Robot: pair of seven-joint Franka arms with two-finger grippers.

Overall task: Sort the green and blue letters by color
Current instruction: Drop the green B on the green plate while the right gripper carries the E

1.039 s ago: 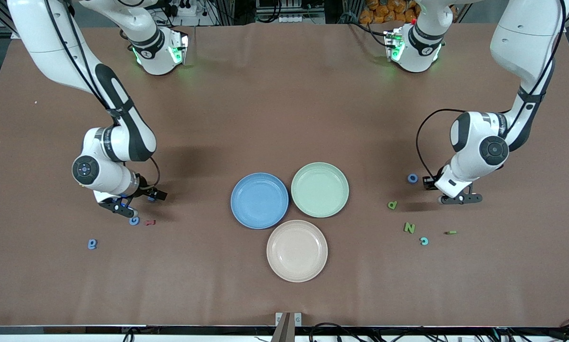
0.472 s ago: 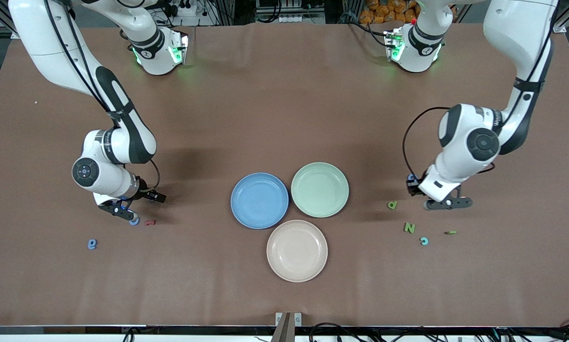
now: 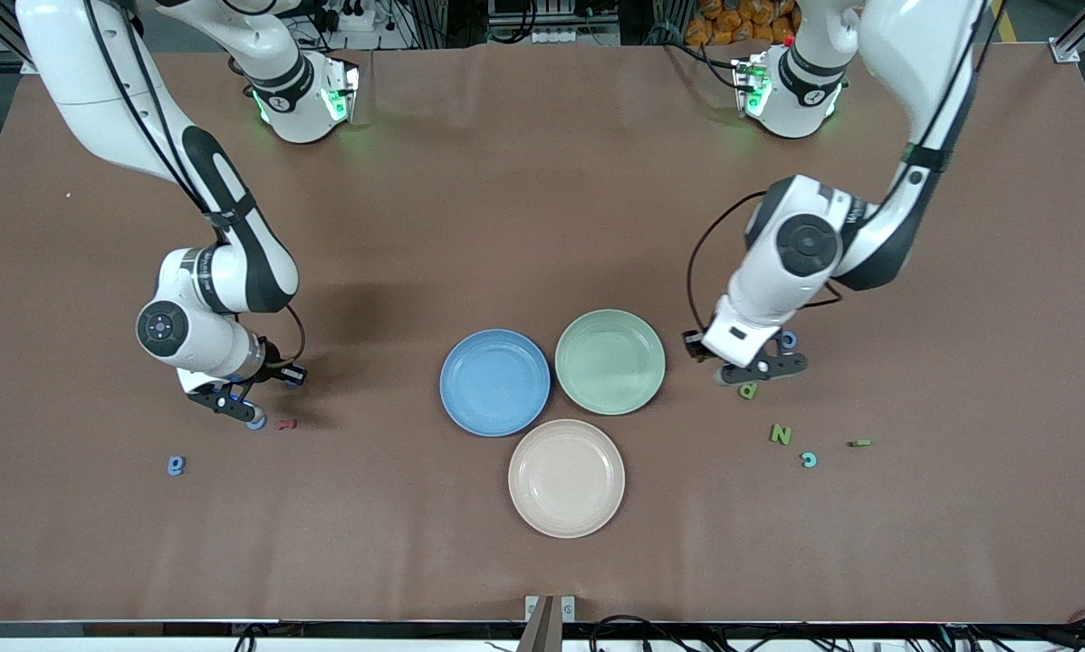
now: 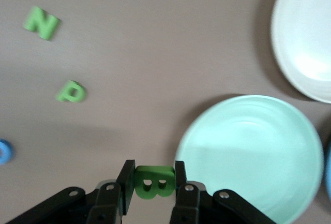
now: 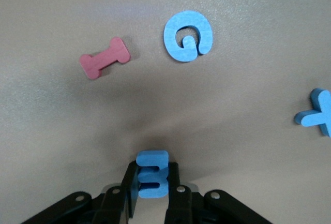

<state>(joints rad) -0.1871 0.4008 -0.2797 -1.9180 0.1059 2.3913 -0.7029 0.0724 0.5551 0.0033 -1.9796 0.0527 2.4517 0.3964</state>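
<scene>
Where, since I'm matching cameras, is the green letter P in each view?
Front view: green letter P on the table beside green letter N.
Left wrist view: P roughly between N and the blue ring letter.
Right wrist view: not in it.
Shared landmark: the N.

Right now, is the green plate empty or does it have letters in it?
Empty. The green plate shows only bare surface; the left gripper holds a green letter beside its rim.

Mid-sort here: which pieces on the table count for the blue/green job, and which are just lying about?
Job:
- green B in left pincer
- blue letter in right pincer
- green P, green N
- blue G
- blue plate, green plate

Lying about:
- red letter
- beige plate
</scene>
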